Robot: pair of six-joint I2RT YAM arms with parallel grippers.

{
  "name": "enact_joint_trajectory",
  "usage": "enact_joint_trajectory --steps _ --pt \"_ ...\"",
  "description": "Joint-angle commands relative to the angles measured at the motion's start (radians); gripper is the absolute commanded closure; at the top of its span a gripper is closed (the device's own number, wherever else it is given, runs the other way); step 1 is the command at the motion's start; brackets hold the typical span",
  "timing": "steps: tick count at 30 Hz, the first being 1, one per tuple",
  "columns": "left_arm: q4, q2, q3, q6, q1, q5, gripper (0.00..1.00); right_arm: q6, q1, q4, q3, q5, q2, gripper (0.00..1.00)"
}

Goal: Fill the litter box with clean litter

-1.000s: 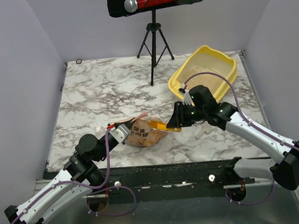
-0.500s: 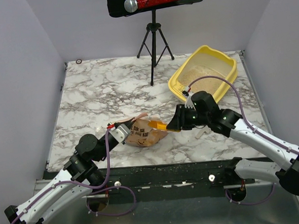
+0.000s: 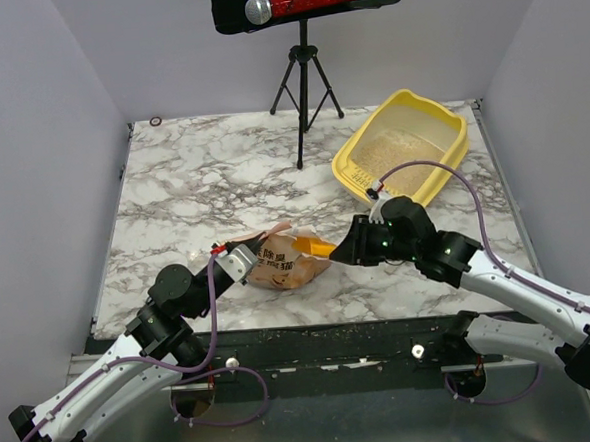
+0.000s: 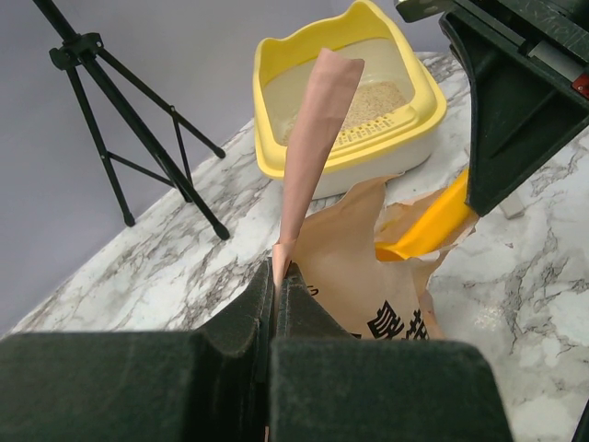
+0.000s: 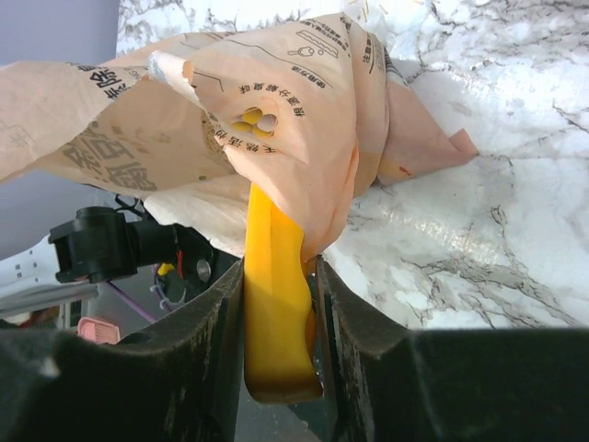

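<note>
Surface: white marble-pattern table (image 3: 202, 177) with grey veining, enclosed by plain grey walls. A black tripod (image 3: 305, 90) stands at the far centre. Loose grains lie scattered along the dark near edge.

The litter box (image 3: 347, 170) is at the far right of the table, set at an angle and well apart from the bag. It is yellow with a high flared rim and a whitish base. The clean litter (image 3: 376, 154) is fine and beige. It covers only part of the floor; the rest shows pale and bare.

A tan paper bag (image 3: 283, 264) with printed text lies crumpled at the near centre.

The left gripper (image 4: 276, 276) is clamped tight on a strip of the bag's paper.

The right gripper (image 5: 279, 276) squeezes the handle of a yellow-orange scoop (image 3: 317, 246). The scoop's front end is tucked under the bag's paper.
</note>
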Motion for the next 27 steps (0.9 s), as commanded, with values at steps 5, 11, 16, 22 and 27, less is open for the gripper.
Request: enact_joint_trajectory --steps 5,11,16,22,27 --pt "0.086 -0.012 0.047 0.001 0.0 -0.027 1.0 -0.04 0.024 -0.028 0.056 0.126 -0.034 0.71" --pt "0.083 -0.012 0.047 0.002 0.0 -0.03 1.0 -0.113 0.026 -0.155 0.149 0.14 0.003 0.85" --pt "0.083 -0.013 0.047 0.004 0.0 -0.028 1.0 -0.184 0.027 -0.305 0.264 0.131 0.052 0.77" --pt "0.081 -0.015 0.048 0.002 0.0 -0.027 1.0 -0.227 0.026 -0.379 0.332 0.117 0.086 0.93" --pt "0.081 -0.013 0.048 0.002 0.0 -0.028 1.0 -0.271 0.027 -0.52 0.453 0.114 0.161 1.0"
